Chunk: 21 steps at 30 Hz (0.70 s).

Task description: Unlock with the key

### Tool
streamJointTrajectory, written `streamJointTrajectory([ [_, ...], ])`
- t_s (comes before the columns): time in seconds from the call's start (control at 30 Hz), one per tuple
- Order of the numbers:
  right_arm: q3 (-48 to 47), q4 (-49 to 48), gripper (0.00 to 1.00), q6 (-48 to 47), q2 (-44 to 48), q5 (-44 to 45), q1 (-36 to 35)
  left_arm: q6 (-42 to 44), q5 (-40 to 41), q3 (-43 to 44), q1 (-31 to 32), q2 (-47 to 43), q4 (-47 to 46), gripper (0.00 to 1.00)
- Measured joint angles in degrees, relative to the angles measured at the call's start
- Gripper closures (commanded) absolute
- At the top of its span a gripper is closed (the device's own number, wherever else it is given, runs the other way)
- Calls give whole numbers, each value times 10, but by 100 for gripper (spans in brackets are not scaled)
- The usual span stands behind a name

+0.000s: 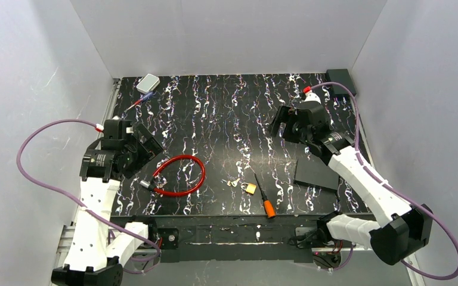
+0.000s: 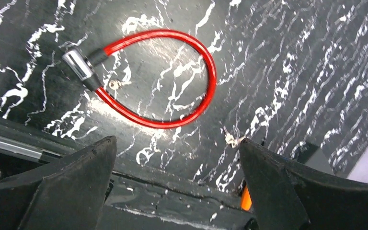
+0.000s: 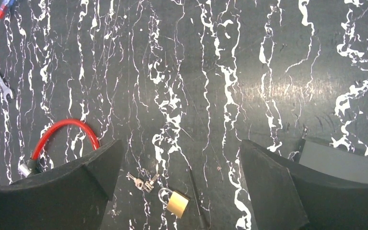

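Jaws on both arms stand wide apart and hold nothing. Seen from the right gripper (image 3: 179, 143), the key (image 3: 143, 182) lies flat on the table (image 3: 268, 72), framed between the fingers but left of their midline. Its length runs roughly crosswise to them, and it sits just beside the padlock (image 3: 177, 202). The left gripper (image 2: 176, 140) hangs over the red cable lock (image 2: 163, 76), farther from the key. The right arm looks nearer for the pickup.
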State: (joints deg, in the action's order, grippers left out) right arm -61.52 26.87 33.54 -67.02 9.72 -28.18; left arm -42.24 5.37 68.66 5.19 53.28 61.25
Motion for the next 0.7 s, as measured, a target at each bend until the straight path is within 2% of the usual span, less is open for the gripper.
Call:
streamJointTrajectory([
  [0.13, 26, 4, 0, 6, 27, 2, -4, 7, -31, 4, 0, -15, 25, 1],
  [0.2, 36, 8, 0, 8, 32, -2, -4, 16, -38, 15, 0, -11, 42, 5],
  [0.4, 48, 6, 0, -20, 27, -43, -9, 47, -48, 43, 0, -1, 82, 9],
  [0.7, 1, 34, 0, -75, -68, -74, -50, 78, -84, 57, 0, 3, 124, 14],
])
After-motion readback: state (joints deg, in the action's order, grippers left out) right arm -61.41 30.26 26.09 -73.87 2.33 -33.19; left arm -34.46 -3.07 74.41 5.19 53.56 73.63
